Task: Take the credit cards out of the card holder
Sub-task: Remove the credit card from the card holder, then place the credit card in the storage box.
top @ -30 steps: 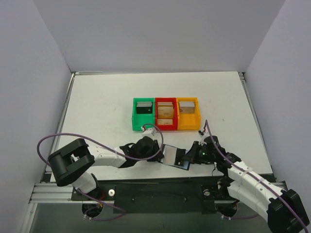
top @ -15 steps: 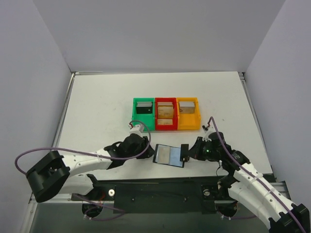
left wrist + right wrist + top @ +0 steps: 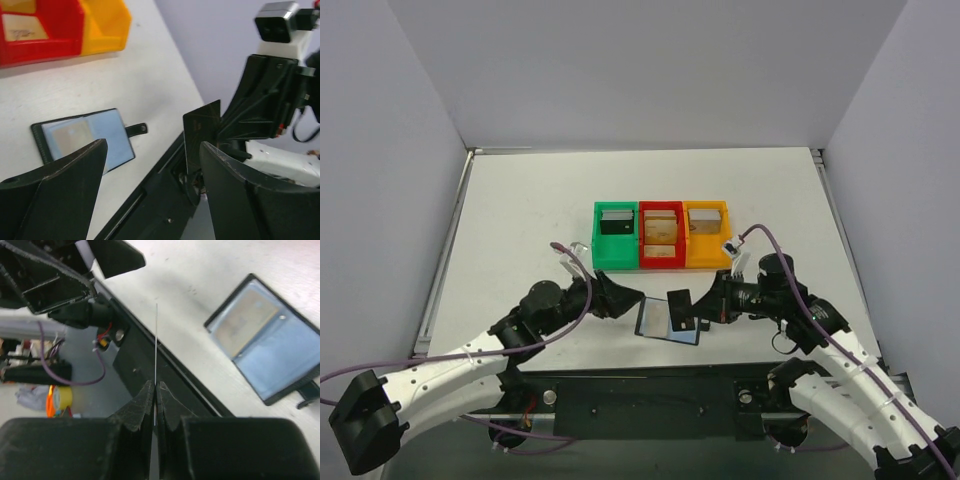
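Note:
The card holder (image 3: 658,319) lies open and flat on the table, its pale blue panels up and its black tab to the right; it also shows in the left wrist view (image 3: 82,137) and the right wrist view (image 3: 265,337). My right gripper (image 3: 699,307) is shut on a dark credit card (image 3: 680,306), held upright high above the holder's right half. That card (image 3: 156,340) is edge-on between the shut fingers (image 3: 142,407). My left gripper (image 3: 629,297) is open and empty, just left of the holder, facing the card (image 3: 202,131).
Green (image 3: 616,235), red (image 3: 661,236) and orange (image 3: 708,235) bins stand in a row behind the holder, each with cards inside. The table's front edge and a black rail (image 3: 650,390) run just below the holder.
My left gripper has opened wide and drawn back left off the holder. My right gripper has swung up and left with the dark card.

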`<state>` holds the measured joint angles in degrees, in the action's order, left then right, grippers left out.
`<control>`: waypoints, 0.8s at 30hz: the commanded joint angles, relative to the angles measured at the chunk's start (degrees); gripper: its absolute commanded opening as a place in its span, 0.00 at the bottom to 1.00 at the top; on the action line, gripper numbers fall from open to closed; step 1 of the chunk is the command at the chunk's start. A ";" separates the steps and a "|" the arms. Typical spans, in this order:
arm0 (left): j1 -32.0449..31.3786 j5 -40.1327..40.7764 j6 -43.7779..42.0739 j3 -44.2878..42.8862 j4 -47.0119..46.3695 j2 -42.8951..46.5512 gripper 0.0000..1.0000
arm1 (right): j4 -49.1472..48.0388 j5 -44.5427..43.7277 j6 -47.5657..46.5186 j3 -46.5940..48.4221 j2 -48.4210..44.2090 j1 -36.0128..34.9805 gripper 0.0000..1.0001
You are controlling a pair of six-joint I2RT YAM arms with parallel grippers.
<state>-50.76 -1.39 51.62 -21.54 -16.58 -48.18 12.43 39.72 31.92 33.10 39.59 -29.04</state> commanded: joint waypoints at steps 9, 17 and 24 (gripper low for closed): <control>3.48 -26.09 0.94 5.28 -24.72 3.10 0.84 | 2.95 6.33 -5.64 8.91 4.35 -11.39 0.00; 3.48 -31.92 2.61 4.66 -29.47 -0.42 0.78 | 2.87 6.33 -6.26 10.31 5.67 -12.36 0.00; 3.30 -35.79 3.23 3.79 -32.29 -3.23 0.73 | 1.29 8.70 -5.64 10.84 7.69 -14.20 0.00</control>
<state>-47.53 -33.23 54.30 -15.00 -43.86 -49.78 15.22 45.89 26.89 41.01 46.06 -41.95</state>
